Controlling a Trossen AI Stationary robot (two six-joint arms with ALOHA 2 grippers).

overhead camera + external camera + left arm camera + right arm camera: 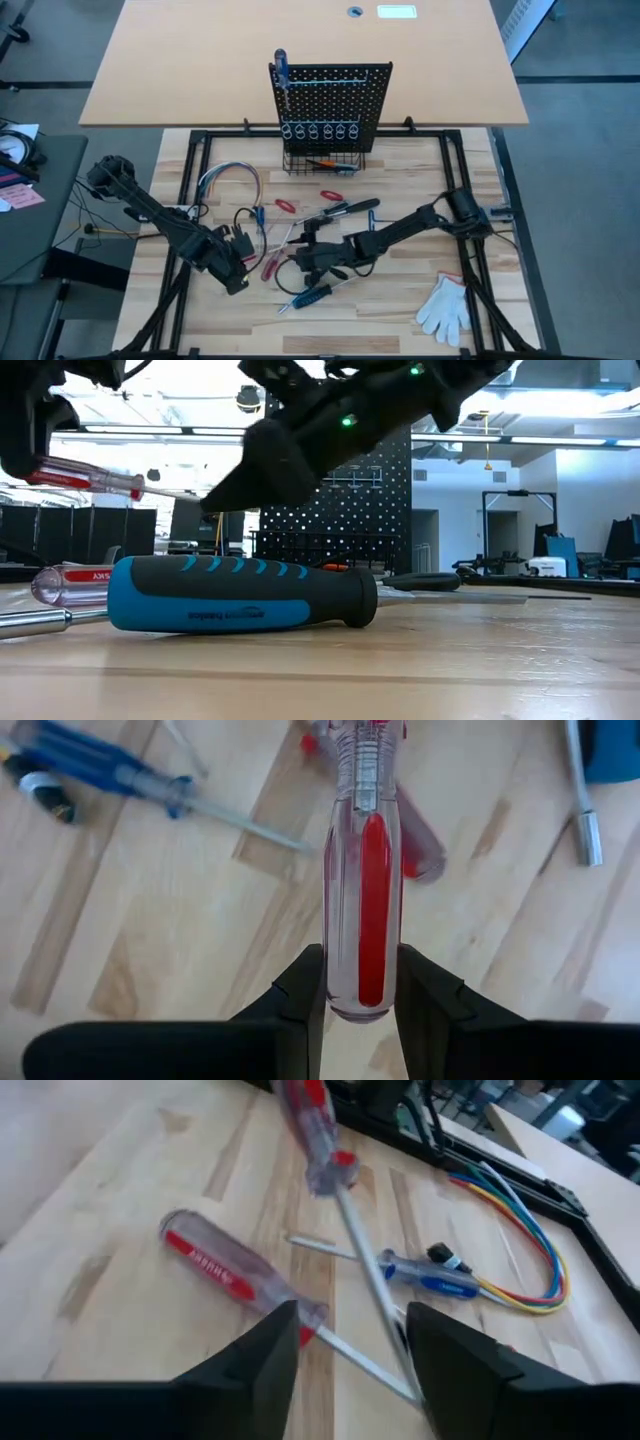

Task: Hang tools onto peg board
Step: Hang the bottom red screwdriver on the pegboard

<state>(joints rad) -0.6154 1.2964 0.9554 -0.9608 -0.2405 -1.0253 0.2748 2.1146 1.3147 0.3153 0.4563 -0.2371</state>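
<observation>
While my left gripper pinches a clear red screwdriver above the table, my right gripper hangs with its fingers apart over another red screwdriver. A blue screwdriver lies nearby. Farther back, the peg board stands upright, one blue screwdriver already hanging.
</observation>
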